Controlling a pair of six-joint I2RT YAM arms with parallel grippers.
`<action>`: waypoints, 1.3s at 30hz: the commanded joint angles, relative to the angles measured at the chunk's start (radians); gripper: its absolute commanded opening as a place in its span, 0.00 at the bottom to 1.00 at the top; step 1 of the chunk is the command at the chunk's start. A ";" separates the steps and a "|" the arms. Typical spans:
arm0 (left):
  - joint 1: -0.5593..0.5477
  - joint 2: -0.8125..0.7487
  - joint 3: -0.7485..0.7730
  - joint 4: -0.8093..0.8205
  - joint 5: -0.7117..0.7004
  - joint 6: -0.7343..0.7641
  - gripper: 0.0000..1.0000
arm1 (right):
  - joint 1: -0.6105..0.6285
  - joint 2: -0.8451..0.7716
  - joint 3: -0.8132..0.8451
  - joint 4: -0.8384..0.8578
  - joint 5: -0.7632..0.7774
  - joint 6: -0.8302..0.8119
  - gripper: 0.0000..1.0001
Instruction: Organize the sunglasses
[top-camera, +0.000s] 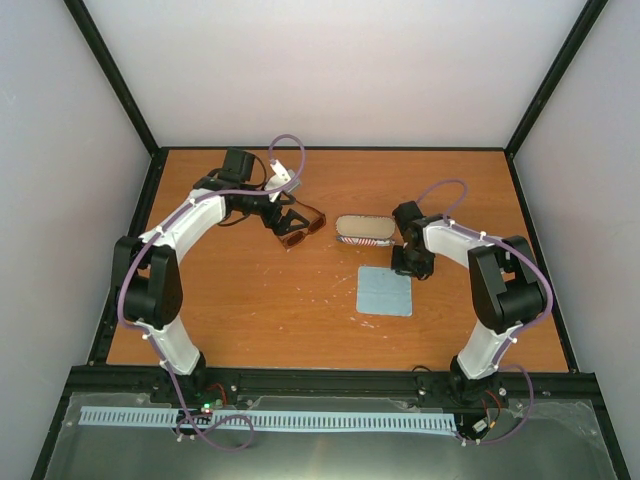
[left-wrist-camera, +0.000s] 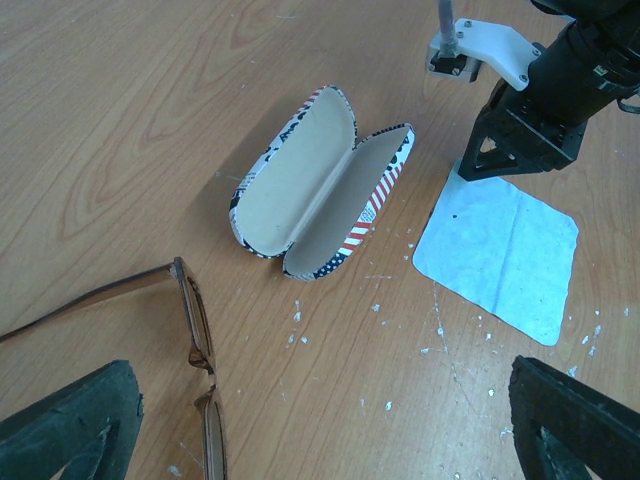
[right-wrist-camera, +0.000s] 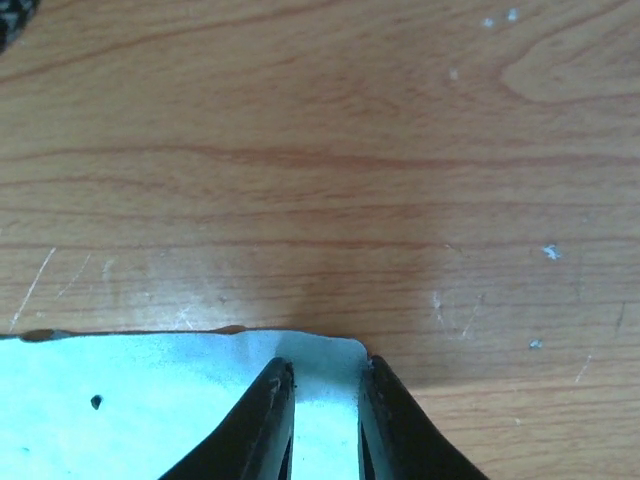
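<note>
Working the cloth step: resting right hand (right-wrist-camera: 325, 405), fingers nearly together, astride the far-right corner of the blue cloth (top-camera: 385, 292); cannot tell whether gripping. Hovering left hand (top-camera: 288, 216) fully open above the sunglasses (top-camera: 303, 229), lying left of the open case (top-camera: 365, 229) toward the tabletop's (top-camera: 250, 300) far edge. Next likely calling for a secure pinch before lifting.

Your left arm (top-camera: 185, 225) reaches toward the far left of the wooden tabletop (top-camera: 260, 310) with its elbow bent. Your left gripper (top-camera: 290, 222) tilts down, jaws spread wide. Your right arm (top-camera: 470, 245) folds inward near the tabletop's right edge. Your right gripper (right-wrist-camera: 325, 368) is down at the surface, and its black fingers (right-wrist-camera: 262, 420) stand nearly together with a slim gap between them.
</note>
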 joint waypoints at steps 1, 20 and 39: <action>-0.004 0.016 0.032 0.012 0.021 0.001 0.99 | -0.002 0.036 -0.036 0.000 -0.054 0.005 0.16; -0.216 0.074 -0.004 0.058 -0.043 -0.009 0.50 | -0.001 -0.051 -0.018 -0.052 -0.028 0.024 0.03; -0.442 0.234 0.000 0.176 -0.293 -0.129 0.32 | -0.012 -0.059 -0.019 -0.036 -0.013 0.023 0.03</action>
